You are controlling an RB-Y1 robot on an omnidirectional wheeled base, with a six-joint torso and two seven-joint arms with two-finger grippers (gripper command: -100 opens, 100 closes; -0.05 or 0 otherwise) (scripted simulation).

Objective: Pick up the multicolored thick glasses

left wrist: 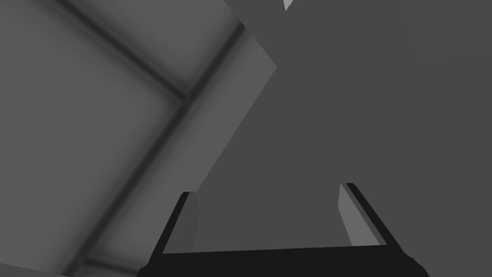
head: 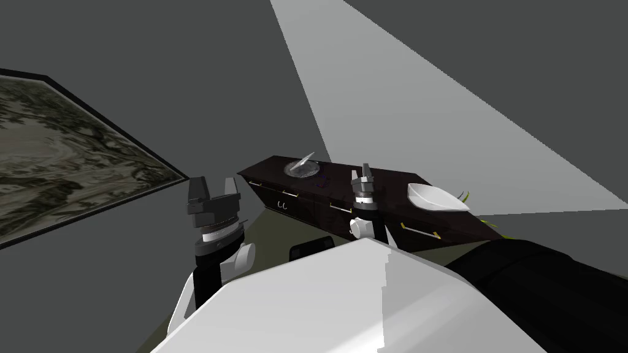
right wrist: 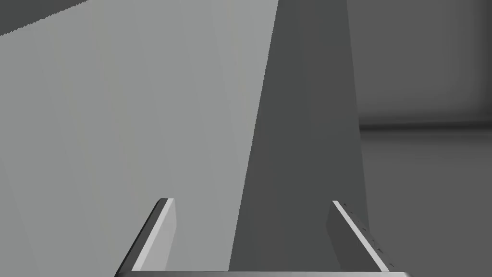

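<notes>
Head view looks steeply down on a long dark cabinet (head: 392, 184) that stands against a grey wall, with gold handles (head: 419, 231) on its drawer fronts. The glasses (head: 320, 180) lie on the cabinet top as a small dark purple outline, too small to make out their other colours or their thickness. They sit just beside a clear dish (head: 302, 168) near the cabinet's left end; something thin and pale rests slanted on the dish. Further along the top, toward the other end, sits a white bowl (head: 436, 197), and a few green leaves (head: 466, 196) show past it. The right gripper (head: 366, 168) hangs in front of the cabinet, between the glasses and the bowl as seen from here, pointing upward and clear of both. It holds nothing, and in the right wrist view its fingers (right wrist: 161, 231) stand wide apart with only grey wall between them. The left gripper (head: 214, 182) is raised off to the left of the cabinet, well apart from the glasses, with a framed picture (head: 61, 159) on the wall beyond it. Its two blades are spread and empty here, and in the left wrist view the fingers (left wrist: 353, 216) likewise stand apart with nothing held. Neither gripper touches the glasses, which remain on the cabinet.
</notes>
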